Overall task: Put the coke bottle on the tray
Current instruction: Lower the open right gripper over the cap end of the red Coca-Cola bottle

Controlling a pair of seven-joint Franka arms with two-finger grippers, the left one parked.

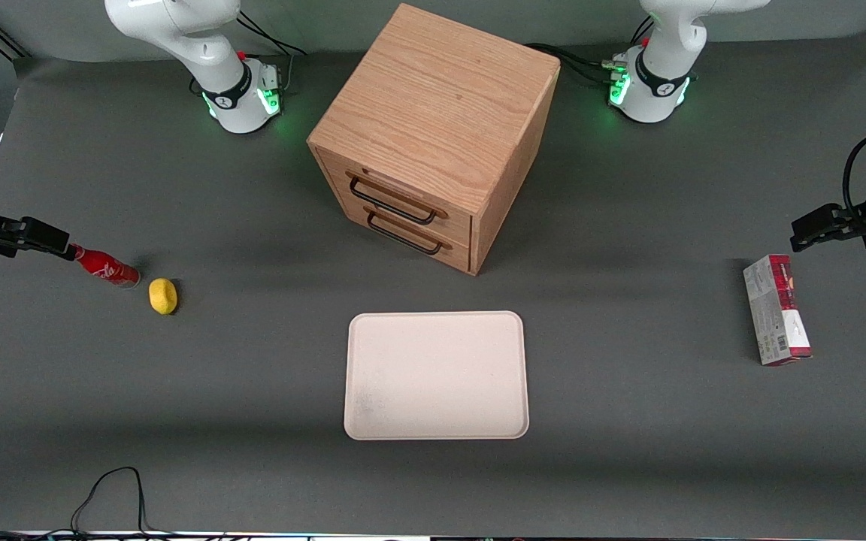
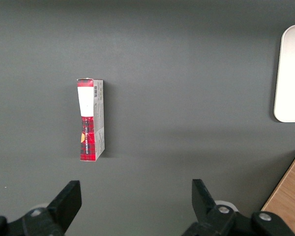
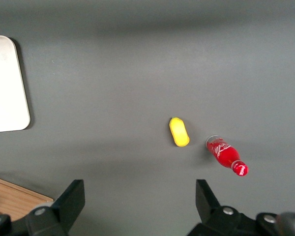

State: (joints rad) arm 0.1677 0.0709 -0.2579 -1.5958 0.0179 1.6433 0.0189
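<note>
Both fingers spread — end effector (image 3: 140,199) well above coke bottle (image 3: 225,155).

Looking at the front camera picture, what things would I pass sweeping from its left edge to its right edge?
End effector → coke bottle → yellow lemon-like lump → tray → red-and-grey carton. The wooden drawer cabinet overlaps the tray's span, farther from the camera, so it has no clear place in the order.

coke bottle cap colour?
Red, like the coke bottle body; clearest in the right wrist view. The gripper hangs open above the table.
</note>
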